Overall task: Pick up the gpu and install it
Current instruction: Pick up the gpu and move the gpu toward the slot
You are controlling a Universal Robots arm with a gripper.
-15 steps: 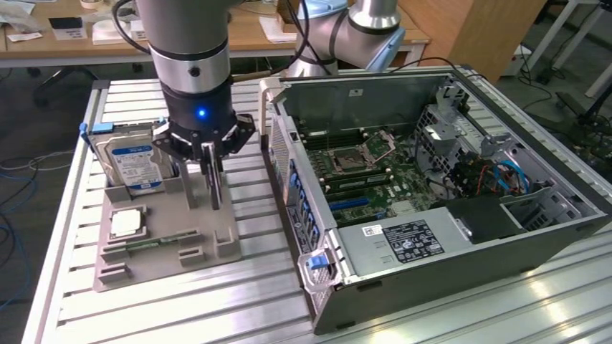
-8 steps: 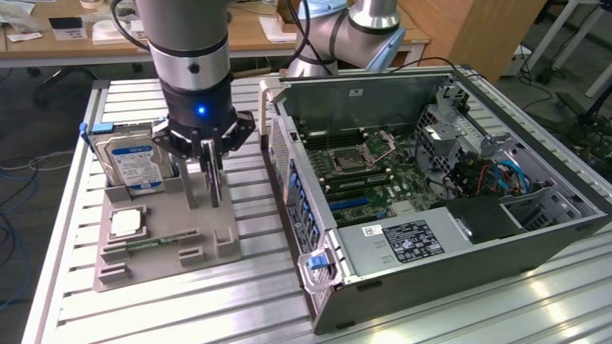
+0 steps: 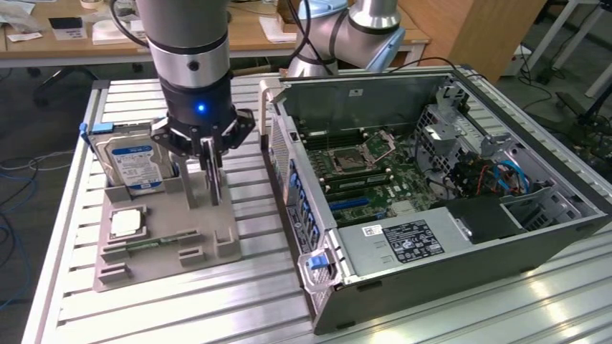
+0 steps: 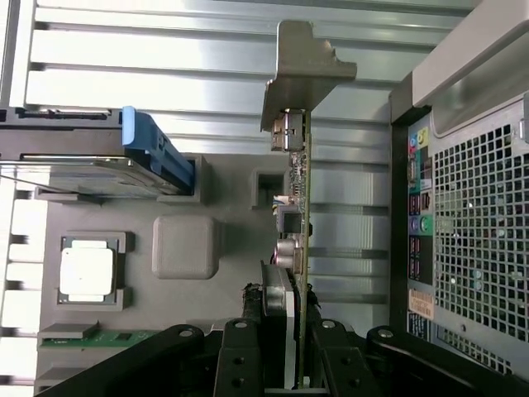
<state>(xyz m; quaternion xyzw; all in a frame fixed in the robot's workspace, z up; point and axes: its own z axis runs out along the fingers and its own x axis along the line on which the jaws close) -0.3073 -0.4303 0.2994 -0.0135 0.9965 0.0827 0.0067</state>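
Gpu (image 4: 299,207) upright above tray (image 3: 153,271), fingers (image 4: 240,364) clamped.

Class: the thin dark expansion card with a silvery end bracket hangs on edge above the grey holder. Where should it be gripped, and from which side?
Pinch the thin dark expansion card across its two flat faces at the top edge, away from the silvery bracket, coming straight down: it hangs upright above the grey holder.
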